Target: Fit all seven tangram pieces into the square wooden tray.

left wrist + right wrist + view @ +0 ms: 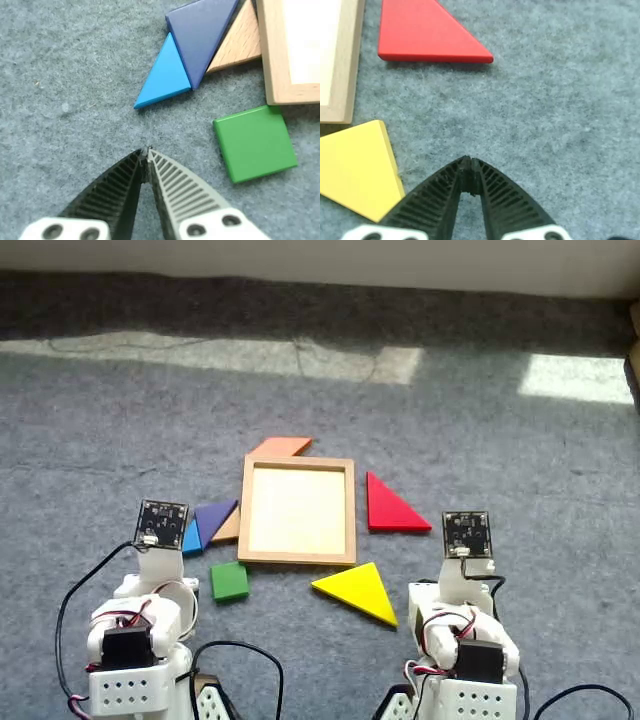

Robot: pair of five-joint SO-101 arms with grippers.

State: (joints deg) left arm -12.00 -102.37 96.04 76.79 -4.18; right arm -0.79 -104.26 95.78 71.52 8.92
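Note:
The square wooden tray [246, 510] lies in the middle of the grey carpet with nothing in it. Around it lie an orange piece [283, 447], a red triangle [390, 507], a yellow triangle [362, 590], a green square [229, 581], a dark blue triangle [214, 518], a light blue triangle [191, 536] and a plain wood piece [229, 528]. My left gripper [145, 151] is shut over bare carpet, short of the light blue triangle [165, 76] and beside the green square [254, 142]. My right gripper [469, 163] is shut, between the yellow triangle [355, 167] and the red triangle [422, 33].
Both arm bases sit at the near edge of the carpet, left [135, 640] and right [462, 640]. Sunlit patches cross the far carpet. The tray's corner [280, 55] shows by the green square, and its edge [340, 65] beside the red triangle.

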